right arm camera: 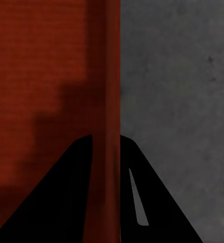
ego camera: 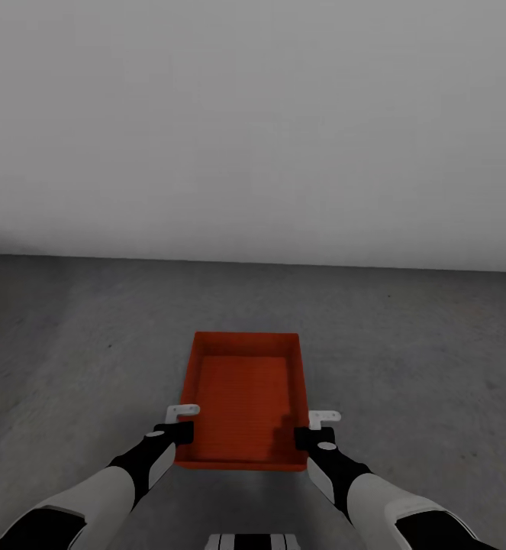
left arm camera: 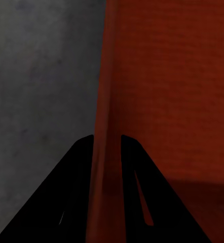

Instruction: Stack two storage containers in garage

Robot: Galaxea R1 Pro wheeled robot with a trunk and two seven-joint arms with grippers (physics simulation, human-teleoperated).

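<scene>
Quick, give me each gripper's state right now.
Left gripper: shut on the left wall of the storage container.
Right gripper: shut on the same container's right wall.

Bare room, no furniture or windows in sight. Back wall (ego camera: 253, 130) plain white-grey, flat, no marks; gets a bit darker twd the bottom where it meets the floor in a straight line w/ a slight tilt across the head view. Floor (ego camera: 420, 359) dark grey concrete, rough mottled texture, few small dark specks. Light soft & even, dim overall; floor lighter at centre, darker twd left edge. Same rough grey concrete seen close up in both wrist views (left arm camera: 41, 76) (right arm camera: 178, 101), faint blotches.
</scene>
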